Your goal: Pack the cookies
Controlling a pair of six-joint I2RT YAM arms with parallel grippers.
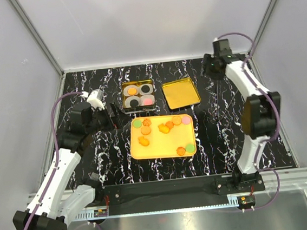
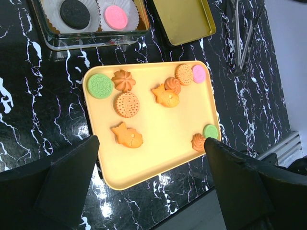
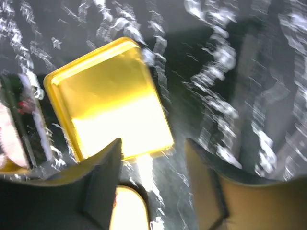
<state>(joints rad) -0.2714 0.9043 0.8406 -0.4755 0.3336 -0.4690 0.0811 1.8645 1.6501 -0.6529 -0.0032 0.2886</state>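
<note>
Cookies (image 2: 127, 104) sit in two places on my feeds. Most of them, ten by my count, are scattered on the yellow tray (image 1: 163, 153) in the middle of the black marbled tabletop (image 1: 216, 141). In the left wrist view they are a green round one, an orange flower, waffled rounds, two orange fish, two orange shells, a pink one and a second green one. The rest are in the square tin (image 1: 123, 98) just past the tray at about 11 o'clock. It has four white liners (image 2: 132, 8) with one cookie in each: orange, black, black and pink. The gold lid (image 1: 181, 93) lies flat beside the tin, at 1 o'clock from the tray.

My left hand (image 2: 151, 143) hangs over the tabletop at 9 o'clock from the tray. Its fingers are spread wide and nothing is between them, and its camera looks across the tray. My right hand (image 3: 152, 146) is out at 2 o'clock near the far right of the tabletop, beside the lid. That picture is blurred, but I can see its fingers apart with nothing held.
</note>
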